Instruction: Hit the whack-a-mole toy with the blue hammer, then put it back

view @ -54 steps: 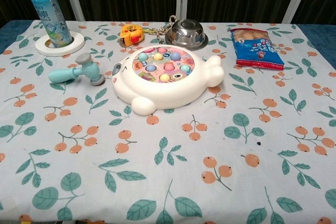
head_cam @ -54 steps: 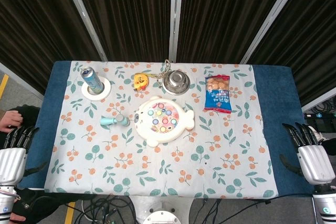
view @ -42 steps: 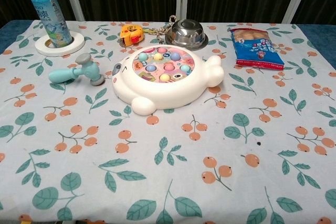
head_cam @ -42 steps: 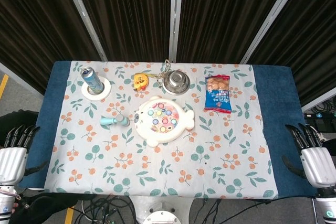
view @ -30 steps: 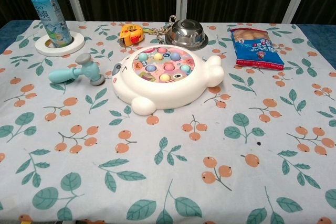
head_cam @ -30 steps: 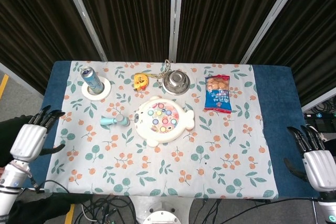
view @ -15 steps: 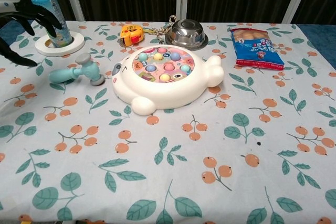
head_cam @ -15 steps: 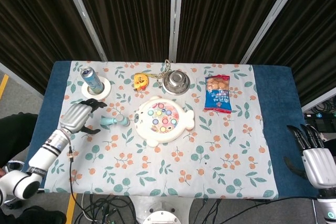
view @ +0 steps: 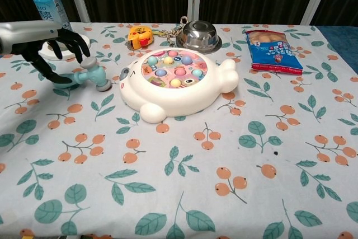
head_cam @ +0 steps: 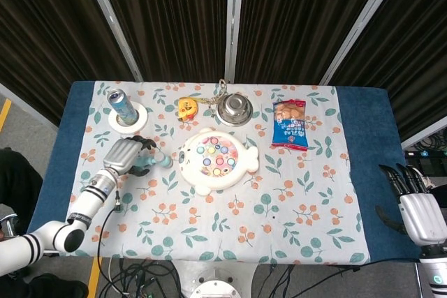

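Steel bowl [view: 197, 36] and can [view: 47, 5] on its coaster noted behind whack-a-mole toy [view: 173, 81]. Blue hammer [view: 89, 74] lies left of toy; left hand [view: 51, 46] is spread over its handle, grip unclear. Right hand [head_cam: 413, 209] is held open off-table.

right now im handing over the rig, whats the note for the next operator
Left hand: over the hammer handle, fingers spread around it, no grip yet.
Right hand: idle off the table's right edge, holding nothing.
Hammer lies flat on the cloth, left of the toy, head toward it.
Done: nothing hit.
Left: grip the hammer, hit the toy, put the hammer back.
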Robot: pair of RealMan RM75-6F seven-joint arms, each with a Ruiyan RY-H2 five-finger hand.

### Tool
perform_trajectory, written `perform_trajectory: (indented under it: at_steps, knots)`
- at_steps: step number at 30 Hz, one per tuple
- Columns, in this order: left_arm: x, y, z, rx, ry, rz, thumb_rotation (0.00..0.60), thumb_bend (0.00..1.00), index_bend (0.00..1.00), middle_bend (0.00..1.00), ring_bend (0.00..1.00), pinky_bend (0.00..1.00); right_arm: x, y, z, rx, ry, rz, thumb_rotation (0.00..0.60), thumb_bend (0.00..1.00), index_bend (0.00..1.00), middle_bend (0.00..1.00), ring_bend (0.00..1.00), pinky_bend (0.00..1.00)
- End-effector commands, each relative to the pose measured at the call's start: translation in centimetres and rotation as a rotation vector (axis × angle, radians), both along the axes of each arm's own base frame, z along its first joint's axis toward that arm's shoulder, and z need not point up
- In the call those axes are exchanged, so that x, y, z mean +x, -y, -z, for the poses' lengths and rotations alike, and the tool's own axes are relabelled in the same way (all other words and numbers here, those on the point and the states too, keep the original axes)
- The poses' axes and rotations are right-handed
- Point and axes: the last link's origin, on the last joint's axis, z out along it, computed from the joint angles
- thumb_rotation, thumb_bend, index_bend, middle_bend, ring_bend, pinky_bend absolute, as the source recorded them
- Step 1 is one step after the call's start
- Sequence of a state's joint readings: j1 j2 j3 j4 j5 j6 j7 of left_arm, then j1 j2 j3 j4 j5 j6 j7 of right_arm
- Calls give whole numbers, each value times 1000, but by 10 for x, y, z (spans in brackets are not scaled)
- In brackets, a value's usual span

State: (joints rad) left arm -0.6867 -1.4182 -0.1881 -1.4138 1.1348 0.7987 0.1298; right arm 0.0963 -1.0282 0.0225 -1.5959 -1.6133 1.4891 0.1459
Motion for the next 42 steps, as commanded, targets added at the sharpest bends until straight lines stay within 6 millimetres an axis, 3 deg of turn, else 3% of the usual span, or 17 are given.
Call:
perform_trajectory:
  at_steps: [1, 11, 42]
  knots:
    - [4, -4, 7, -3, -11, 1, 600, 240, 288, 324, 207, 305, -2, -1, 0, 2, 2, 6, 600, 232, 0, 130, 0, 0]
    - [10, -2, 20, -13, -34, 7, 600, 260, 320, 369, 235, 374, -4, 1, 0, 4, 5, 13, 600, 231, 0, 130, 0, 0]
    - [5, -1, 32, 63, -88, 52, 600, 260, 407, 435, 286, 401, -5, 1, 0, 5, 0, 20, 600, 231, 0, 131, 0, 0]
